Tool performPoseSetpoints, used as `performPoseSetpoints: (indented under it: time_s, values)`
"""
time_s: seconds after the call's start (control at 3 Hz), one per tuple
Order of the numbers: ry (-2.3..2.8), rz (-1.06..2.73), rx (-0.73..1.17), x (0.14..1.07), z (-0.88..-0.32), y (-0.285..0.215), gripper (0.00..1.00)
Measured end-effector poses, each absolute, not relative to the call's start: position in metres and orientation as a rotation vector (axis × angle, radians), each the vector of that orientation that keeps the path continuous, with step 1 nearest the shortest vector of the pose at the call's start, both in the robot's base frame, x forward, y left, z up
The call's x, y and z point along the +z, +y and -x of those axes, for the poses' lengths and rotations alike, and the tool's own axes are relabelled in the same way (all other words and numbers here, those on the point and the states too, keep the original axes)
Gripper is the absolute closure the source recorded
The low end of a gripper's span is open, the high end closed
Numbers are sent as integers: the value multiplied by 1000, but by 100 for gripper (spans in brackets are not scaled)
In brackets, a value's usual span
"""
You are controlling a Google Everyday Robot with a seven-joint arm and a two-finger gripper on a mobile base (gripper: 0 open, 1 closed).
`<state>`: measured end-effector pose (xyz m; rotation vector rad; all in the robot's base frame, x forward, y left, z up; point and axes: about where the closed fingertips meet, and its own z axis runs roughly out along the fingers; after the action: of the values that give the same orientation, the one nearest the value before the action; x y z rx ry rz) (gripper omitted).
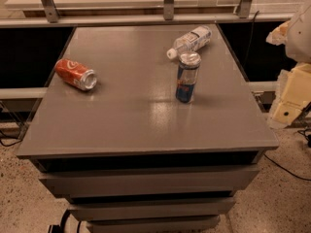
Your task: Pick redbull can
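While the slim, tall blue-and-silver metal redbull can (187, 77) stands upright on the right half of the flat grey table top (131, 125), the robot's cream-coloured gripper (290, 97) sits beyond the table's right edge, well apart from the can; whether it is open or closed cannot be told. Just behind the can a clear plastic water bottle (192, 41) lies on its side, its capped end toward the can, near it. A wider orange-red soda can (76, 74) lies on its side near the left edge, silver end facing right
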<state>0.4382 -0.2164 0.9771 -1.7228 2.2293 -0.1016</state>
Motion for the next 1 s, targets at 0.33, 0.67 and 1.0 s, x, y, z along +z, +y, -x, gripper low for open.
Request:
performPoseSetpoints:
  time_s: [0.33,0.67,1.0]
  values:
    - [2229,1723,-102,977,-438,-216,0]
    - [2209,1700,-56,979,-439,-216,0]
    - [2110,1660,62,985,-449,-209,0]
